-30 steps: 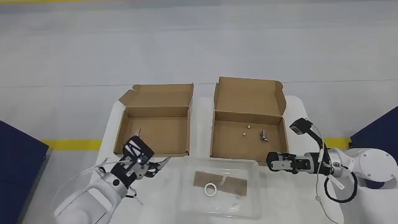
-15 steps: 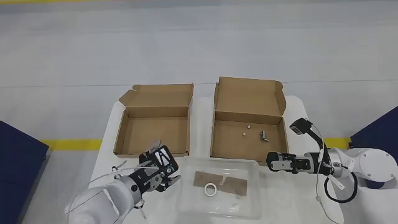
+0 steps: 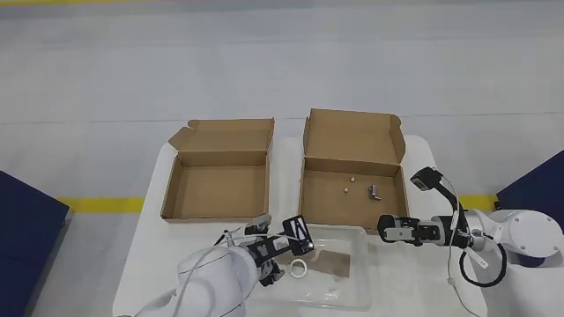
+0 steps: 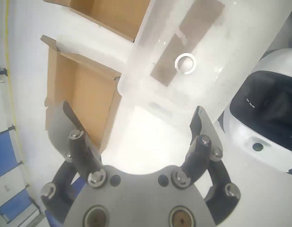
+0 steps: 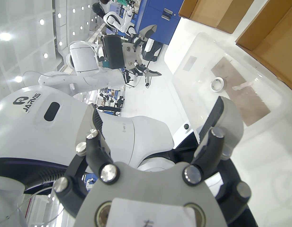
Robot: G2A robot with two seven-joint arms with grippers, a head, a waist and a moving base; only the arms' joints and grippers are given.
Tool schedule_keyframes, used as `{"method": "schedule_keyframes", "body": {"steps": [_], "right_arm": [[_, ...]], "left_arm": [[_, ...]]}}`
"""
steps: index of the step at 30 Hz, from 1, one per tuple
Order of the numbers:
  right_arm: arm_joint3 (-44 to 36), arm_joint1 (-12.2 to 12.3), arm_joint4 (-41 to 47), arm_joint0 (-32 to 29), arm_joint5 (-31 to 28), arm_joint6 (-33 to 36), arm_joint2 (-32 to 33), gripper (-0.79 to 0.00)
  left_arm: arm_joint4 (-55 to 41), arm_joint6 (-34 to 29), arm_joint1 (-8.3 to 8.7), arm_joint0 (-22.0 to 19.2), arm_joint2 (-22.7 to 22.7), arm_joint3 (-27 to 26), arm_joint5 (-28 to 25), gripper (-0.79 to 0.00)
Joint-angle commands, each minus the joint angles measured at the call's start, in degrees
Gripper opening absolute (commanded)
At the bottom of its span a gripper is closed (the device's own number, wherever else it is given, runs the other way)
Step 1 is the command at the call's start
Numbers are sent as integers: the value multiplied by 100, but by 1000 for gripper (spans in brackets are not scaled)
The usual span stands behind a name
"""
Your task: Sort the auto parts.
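Both empty, open-fingered: left gripper [image 4: 132, 109] at clear tray's [image 4: 148, 19] 11 o'clock, right gripper [image 5: 157, 107] at 2 | step: pre-grasp | next: probably lower left, pinch white ring [image 4: 176, 63].

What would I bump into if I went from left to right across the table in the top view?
First the empty box, then the ring, then the right end effector.
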Motion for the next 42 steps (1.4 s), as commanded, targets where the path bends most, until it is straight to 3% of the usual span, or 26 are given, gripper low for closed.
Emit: {"method": "schedule_keyframes", "body": {"steps": [1, 7, 10, 13, 19, 24, 35, 42], "right_arm": [[0, 0, 0, 0, 0, 0, 0, 0], [0, 0, 0, 0, 0, 0, 0, 0], [0, 0, 0, 0, 0, 0, 0, 0], [0, 0, 0, 0, 0, 0, 0, 0], [0, 0, 0, 0, 0, 0, 0, 0], [0, 0, 0, 0, 0, 0, 0, 0], [0, 0, 0, 0, 0, 0, 0, 0], [0, 0, 0, 0, 0, 0, 0, 0]], "left_arm": [[16, 15, 1, 91, -57, -8, -11, 0], [9, 175, -1, 93, -31, -32, -82, 0], [96, 445, 4, -41, 273, 321, -440, 0], [-231, 564, 0, -595, 904, 891, -561, 0], [-1501, 405, -116, -2130, 1977, 1870, -401, 0], [-2525, 318, -271, -2969, 2734, 2496, -314, 0], [-2466, 532, -299, -2931, 2837, 2687, -527, 0], [-2764, 718, -625, -3314, 3245, 3564, -713, 0]]}}
